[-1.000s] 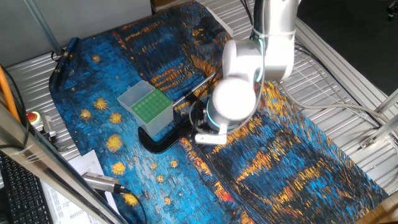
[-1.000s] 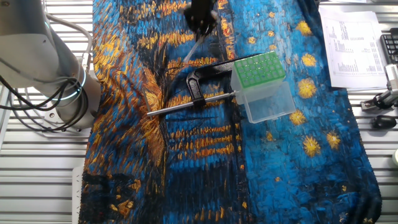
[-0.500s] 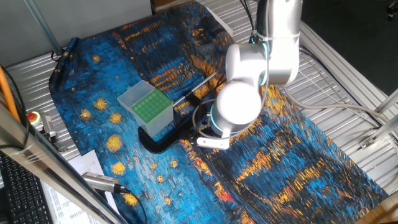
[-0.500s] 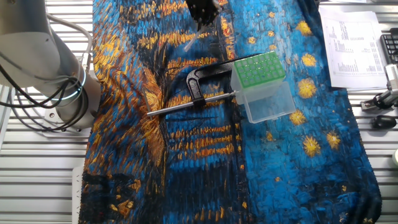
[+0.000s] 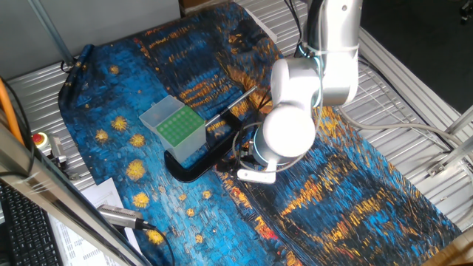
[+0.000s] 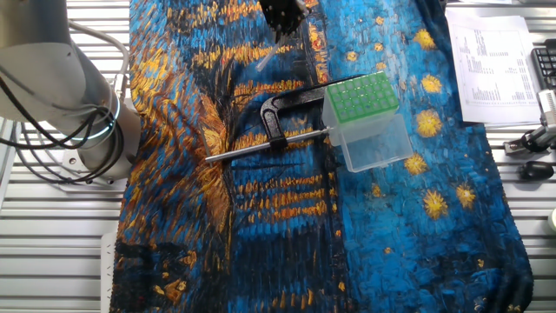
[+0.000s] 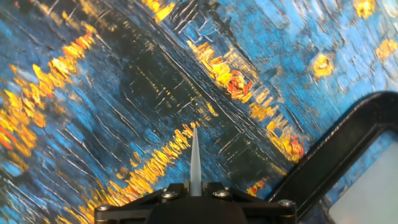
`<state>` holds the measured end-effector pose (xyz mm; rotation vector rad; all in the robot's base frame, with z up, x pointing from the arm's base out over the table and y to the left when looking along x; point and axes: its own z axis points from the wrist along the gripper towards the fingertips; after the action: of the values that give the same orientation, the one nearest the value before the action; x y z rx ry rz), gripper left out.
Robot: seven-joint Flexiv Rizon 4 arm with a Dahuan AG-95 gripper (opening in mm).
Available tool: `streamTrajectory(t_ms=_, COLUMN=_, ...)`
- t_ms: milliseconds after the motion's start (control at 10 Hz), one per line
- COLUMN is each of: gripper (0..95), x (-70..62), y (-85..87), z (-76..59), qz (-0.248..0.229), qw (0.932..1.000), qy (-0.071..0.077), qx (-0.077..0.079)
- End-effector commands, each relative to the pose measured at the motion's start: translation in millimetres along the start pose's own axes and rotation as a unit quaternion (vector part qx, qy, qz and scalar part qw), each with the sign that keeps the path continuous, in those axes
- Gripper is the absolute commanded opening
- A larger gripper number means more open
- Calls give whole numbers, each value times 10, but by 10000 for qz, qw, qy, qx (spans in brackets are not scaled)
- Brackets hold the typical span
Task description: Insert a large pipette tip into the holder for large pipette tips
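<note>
My gripper [image 7: 194, 186] is shut on the large pipette tip [image 7: 194, 158], a slender whitish piece that points straight out from between the fingers over the painted cloth. In the other fixed view the gripper [image 6: 282, 17] is at the top edge with the tip [image 6: 265, 63] hanging below it, well left of the holder [image 6: 360, 96]. The holder is a translucent box with a green grid top; it also shows in one fixed view [image 5: 176, 127] and as a pale corner in the hand view [image 7: 373, 199]. In one fixed view the arm's wrist hides the gripper.
A black C-shaped clamp [image 6: 274, 117] with a long metal rod [image 6: 261, 146] lies against the holder's left side, and it also shows in the hand view [image 7: 348, 137]. The blue and orange cloth [image 5: 148, 74] covers the table. Papers [image 6: 491, 61] lie at the far right.
The arm has shifted a little, carrying the gripper and the held tip slightly away from the clamp. The holder and clamp have not moved.
</note>
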<state>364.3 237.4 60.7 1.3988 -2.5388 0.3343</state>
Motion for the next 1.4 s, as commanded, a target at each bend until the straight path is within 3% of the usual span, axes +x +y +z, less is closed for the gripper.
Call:
streamTrajectory(t_ms=100, gripper=0, x=12, y=3, z=-9, qz=-643, qw=9979, qy=-106, qx=-24)
streamTrajectory(t_ms=400, gripper=0, x=-28, y=1, z=-27, qz=-799, qw=9968, qy=-76, qx=-6)
streamTrajectory(t_ms=800, gripper=0, x=-343, y=48, z=-142, qz=-795, qw=9968, qy=-27, qx=21)
streamTrajectory(t_ms=1100, gripper=0, x=-516, y=156, z=-130, qz=-777, qw=9968, qy=-117, qx=141)
streamTrajectory(t_ms=1400, gripper=0, x=-552, y=175, z=-76, qz=-940, qw=9952, qy=-230, qx=136)
